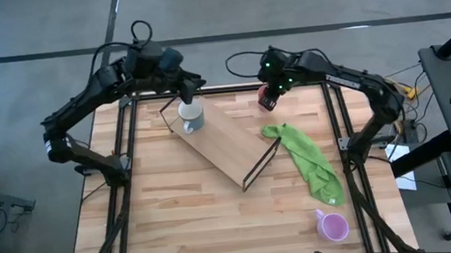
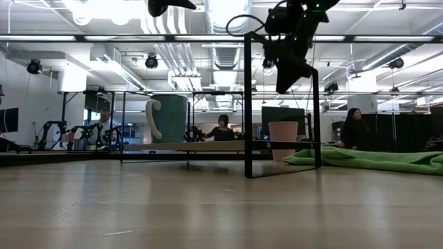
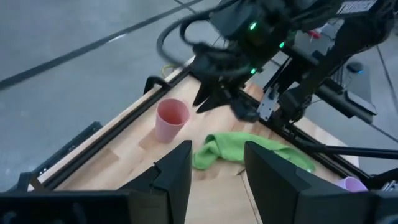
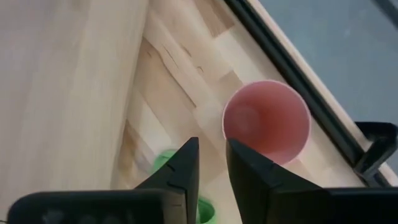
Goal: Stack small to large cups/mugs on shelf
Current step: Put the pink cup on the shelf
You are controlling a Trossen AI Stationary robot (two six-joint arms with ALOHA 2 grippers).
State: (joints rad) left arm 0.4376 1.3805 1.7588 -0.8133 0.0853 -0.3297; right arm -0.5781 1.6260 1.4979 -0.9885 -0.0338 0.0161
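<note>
The blue-grey mug (image 1: 190, 116) stands upright on the far left end of the light-wood shelf (image 1: 226, 147), which lies slantwise across the table; the mug also shows in the low view (image 2: 168, 119). My left gripper (image 1: 191, 88) hovers above the mug, open and empty (image 3: 217, 149). The salmon-pink cup (image 4: 267, 121) stands upright on the tabletop near the far edge (image 2: 282, 140). My right gripper (image 4: 212, 146) hangs above and beside the cup, its fingers a narrow gap apart, touching nothing (image 2: 287, 76). The lilac mug (image 1: 332, 226) stands at the near right.
A green cloth (image 1: 311, 164) lies crumpled on the table between the shelf's right end and the lilac mug. Black frame rails (image 1: 336, 125) run along the table's edges. People stand in the room beyond the table (image 2: 223, 128).
</note>
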